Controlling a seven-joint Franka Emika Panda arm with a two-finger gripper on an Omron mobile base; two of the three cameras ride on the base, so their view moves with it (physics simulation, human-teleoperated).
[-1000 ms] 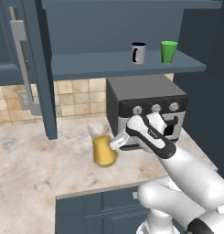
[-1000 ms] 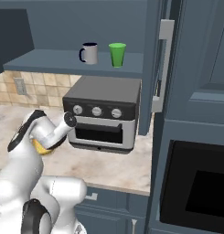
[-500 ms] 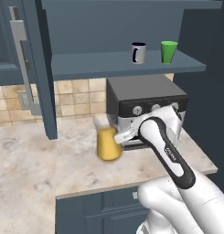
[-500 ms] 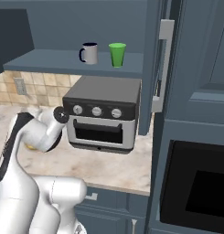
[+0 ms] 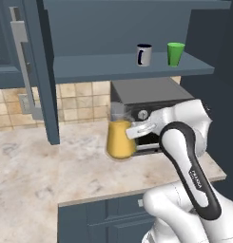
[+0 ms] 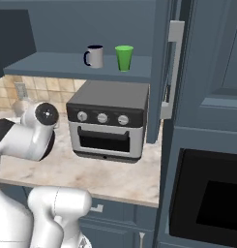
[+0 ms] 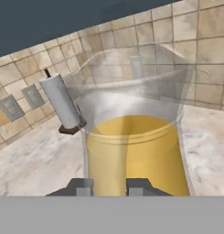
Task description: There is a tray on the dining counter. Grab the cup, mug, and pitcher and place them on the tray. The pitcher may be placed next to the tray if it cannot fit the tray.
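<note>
Room: dark blue cabinets, beige tiled backsplash [image 5: 84, 97], marbled desk [image 5: 65, 173] running under a blue shelf [image 5: 113, 66].
Just changed: over the last second the arm has lifted the pitcher and carried it rightwards, now in the air beside the toaster oven's front left corner.
Fingers: the gripper [image 5: 133, 131] is clenched on the pitcher's handle; from the hand view the two fingers [image 7: 83, 187] have the handle between them.
Off the desk?: looks lifted clear of the desk.
What it means: pitcher is in hand, so the carry to the tray is the likely next leg; cup and mug remain untouched.
Cup: bright green tapered tumbler [image 5: 175, 53], up on the shelf, upright.
Mug: pale cylinder with navy rim [image 5: 144, 54], just beside the cup on the shelf.
Materials: pitcher is clear glass, conical, flared neck, orange-yellow fill in the lower part; smooth and slippery, I would judge.
Background: grey roll on a dark holder [image 7: 62, 104] stands by the tiles.
</note>
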